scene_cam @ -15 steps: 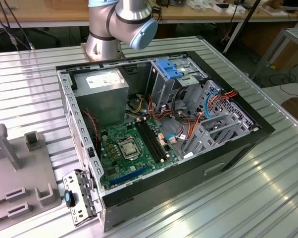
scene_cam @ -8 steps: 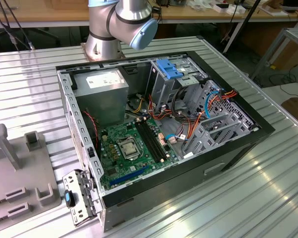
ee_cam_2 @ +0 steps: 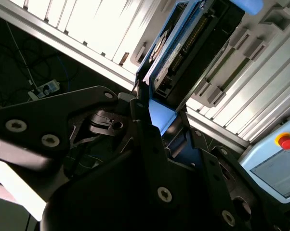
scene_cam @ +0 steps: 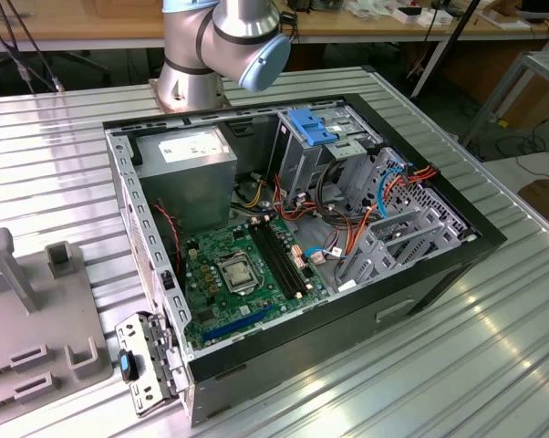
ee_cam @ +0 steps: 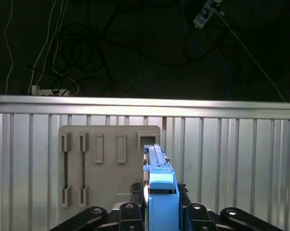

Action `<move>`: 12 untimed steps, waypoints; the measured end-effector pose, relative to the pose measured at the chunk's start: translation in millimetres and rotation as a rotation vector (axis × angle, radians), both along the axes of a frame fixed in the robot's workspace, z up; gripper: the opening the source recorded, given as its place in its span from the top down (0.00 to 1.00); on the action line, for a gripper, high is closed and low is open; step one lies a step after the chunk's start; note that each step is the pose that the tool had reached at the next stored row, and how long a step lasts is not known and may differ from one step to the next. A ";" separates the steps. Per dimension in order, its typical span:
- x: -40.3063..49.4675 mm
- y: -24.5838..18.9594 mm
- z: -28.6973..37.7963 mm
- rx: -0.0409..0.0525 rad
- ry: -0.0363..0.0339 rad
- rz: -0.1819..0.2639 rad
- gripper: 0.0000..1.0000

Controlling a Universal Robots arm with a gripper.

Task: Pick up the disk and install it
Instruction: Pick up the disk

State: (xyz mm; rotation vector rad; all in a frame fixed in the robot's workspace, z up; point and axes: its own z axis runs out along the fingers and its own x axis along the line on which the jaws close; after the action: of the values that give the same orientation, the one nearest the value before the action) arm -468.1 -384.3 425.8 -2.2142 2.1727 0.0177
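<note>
A: Well, what takes up most of the room?

B: A ribbed silver metal table [scene_cam: 493,365]. On it lies an open black tower computer case [scene_cam: 347,339], with a green circuit board [scene_cam: 247,274] inside. The grey and pale-blue robot arm [scene_cam: 224,46] rises just behind the case.

A: And beside the case?

B: A flat grey plastic holder with slots [scene_cam: 28,310] lies at the exterior view's left, apart from the case.

A: Where is the disk?

B: The grey metal disk in its bright blue plastic rail [ee_cam: 160,185] stands on edge in front of that holder in the first wrist view. I cannot tell whether they touch.

A: The gripper?

B: The black gripper [ee_cam: 162,211] is clamped on the disk, one jaw on each flat side.
</note>
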 end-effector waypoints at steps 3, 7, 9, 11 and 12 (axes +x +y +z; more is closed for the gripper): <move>0.0 0.0 0.3 0.0000 0.0000 0.000 0.63; 0.0 0.0 1.7 -0.0001 0.0002 0.000 0.63; 0.0 0.0 3.7 -0.0001 0.0001 0.000 0.63; 0.0 0.0 8.2 -0.0001 0.0001 0.000 0.63; 0.0 0.0 11.8 0.0000 0.0000 0.000 0.63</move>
State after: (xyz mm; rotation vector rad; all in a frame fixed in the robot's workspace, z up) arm -468.1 -384.3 437.5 -2.2142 2.1727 0.0177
